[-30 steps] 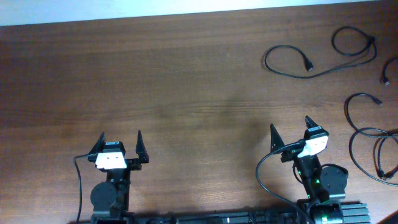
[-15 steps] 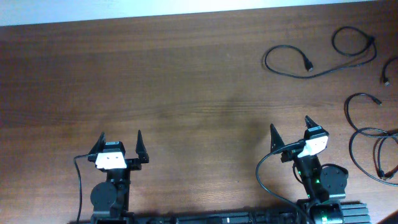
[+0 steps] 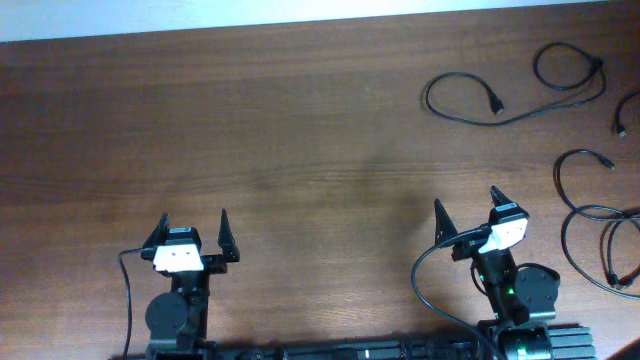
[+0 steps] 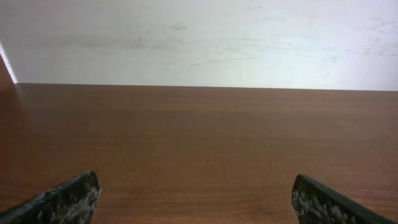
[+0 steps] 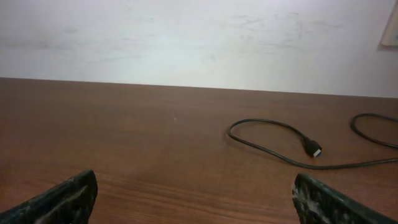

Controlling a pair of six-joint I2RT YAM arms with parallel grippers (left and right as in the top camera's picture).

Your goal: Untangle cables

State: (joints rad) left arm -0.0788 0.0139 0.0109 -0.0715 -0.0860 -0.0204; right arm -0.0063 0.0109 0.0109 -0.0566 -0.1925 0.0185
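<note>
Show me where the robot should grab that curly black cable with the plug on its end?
On the thin cord right behind the plug, coming straight down from above. That cable lies flat on the table, and its plug end lies loose with nothing else touching it. The open right gripper is probably the nearer one.

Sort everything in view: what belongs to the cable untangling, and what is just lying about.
Belongs to the job:
- looped cable, far right of the table
- cables at the right edge
- left gripper and right gripper, fingers open, holding nothing

Just there:
- table
- wall
- thick wire on the right arm, part of the robot
</note>
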